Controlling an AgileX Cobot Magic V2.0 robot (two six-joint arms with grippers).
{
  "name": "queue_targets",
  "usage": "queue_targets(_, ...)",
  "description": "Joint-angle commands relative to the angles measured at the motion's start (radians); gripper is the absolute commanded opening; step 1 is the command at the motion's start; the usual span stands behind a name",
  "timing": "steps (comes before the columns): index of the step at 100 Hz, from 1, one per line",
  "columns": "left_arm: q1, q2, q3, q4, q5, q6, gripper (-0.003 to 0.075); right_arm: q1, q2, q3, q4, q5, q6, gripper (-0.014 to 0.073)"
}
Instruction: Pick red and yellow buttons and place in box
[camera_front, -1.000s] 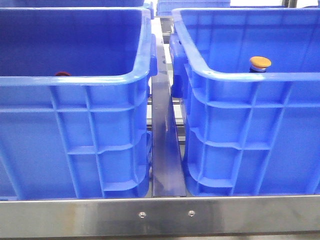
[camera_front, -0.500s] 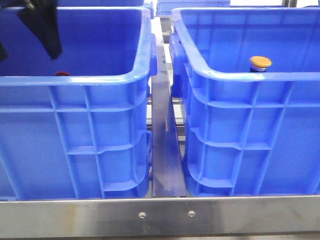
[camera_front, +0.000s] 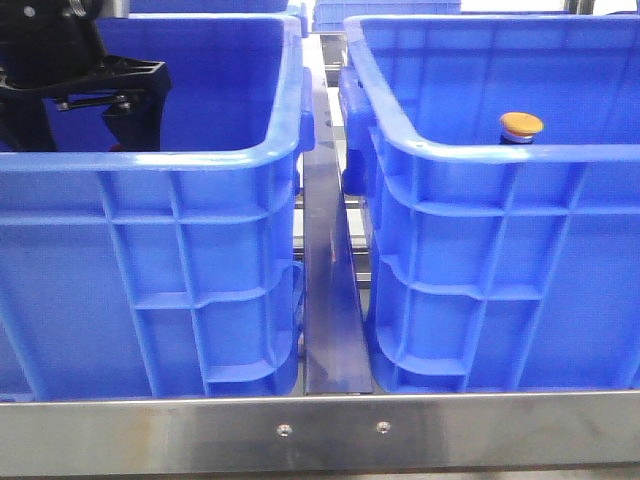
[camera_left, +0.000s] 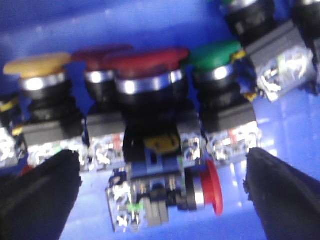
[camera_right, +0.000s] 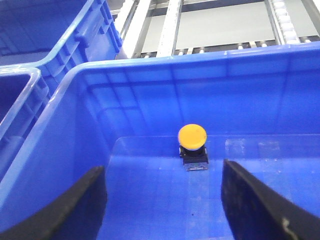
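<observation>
My left gripper (camera_front: 80, 125) hangs open inside the left blue crate (camera_front: 150, 160), its tips hidden below the near rim. In the left wrist view its open gripper (camera_left: 162, 200) straddles a cluster of push buttons on the crate floor. These are a dark red one (camera_left: 145, 62) upright in the middle, a bright red one (camera_left: 212, 187) lying on its side between the fingers, and a yellow one (camera_left: 37, 65) to one side. A yellow-orange button (camera_front: 521, 125) stands alone in the right blue crate (camera_front: 500, 152). My right gripper (camera_right: 165, 210) is open and empty, short of that button (camera_right: 192, 136).
A second dark red button (camera_left: 100, 52) and a green one (camera_left: 215, 55) stand in the same cluster, with more button bodies behind. A steel rail (camera_front: 330, 280) runs between the two crates. A steel frame bar (camera_front: 320, 430) crosses the front, and roller tracks (camera_right: 175, 25) lie behind.
My left gripper has come down from the top left into the left crate. It now hides the dark red cap that showed over the near rim. The yellow-orange button has not moved.
</observation>
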Motion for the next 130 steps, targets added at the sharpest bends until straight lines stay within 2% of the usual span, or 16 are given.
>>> queue_targets(1, 0.002, -0.03, -0.034, -0.002, -0.04, -0.013, 0.0617, 0.001, -0.013, -0.026, -0.001, -0.069, -0.009, 0.0505)
queue_targets(24, 0.002, -0.005, -0.034, -0.002, -0.05, -0.013, 0.0615, 0.001, -0.013, -0.026, -0.001, -0.067, -0.009, 0.0505)
queue_targets(28, 0.002, -0.005, -0.034, -0.002, -0.052, -0.013, 0.0596, 0.001, -0.013, -0.026, -0.001, -0.067, -0.009, 0.0505)
queue_targets(33, 0.002, -0.005, -0.034, -0.002, -0.052, -0.013, 0.0536, 0.001, -0.013, -0.026, -0.001, -0.067, -0.009, 0.0505)
queue_targets(43, 0.002, -0.005, -0.034, -0.002, -0.054, -0.013, 0.0312, 0.001, -0.013, -0.026, -0.001, -0.067, -0.009, 0.0505)
queue_targets(50, 0.002, -0.005, -0.034, -0.002, -0.054, -0.013, 0.0181, 0.001, -0.013, -0.026, -0.001, -0.067, -0.009, 0.0505)
queue_targets(57, 0.002, -0.005, -0.034, -0.002, -0.054, -0.013, 0.0111, 0.001, -0.013, -0.026, -0.001, -0.067, -0.009, 0.0505)
queue_targets(85, -0.007, -0.038, -0.034, -0.002, -0.066, -0.013, 0.0106, 0.001, -0.013, -0.026, -0.001, -0.068, -0.009, 0.0505)
queue_targets(130, -0.113, -0.276, -0.032, -0.02, -0.138, 0.0, 0.0106, 0.001, -0.013, -0.026, -0.001, -0.073, -0.009, 0.0505)
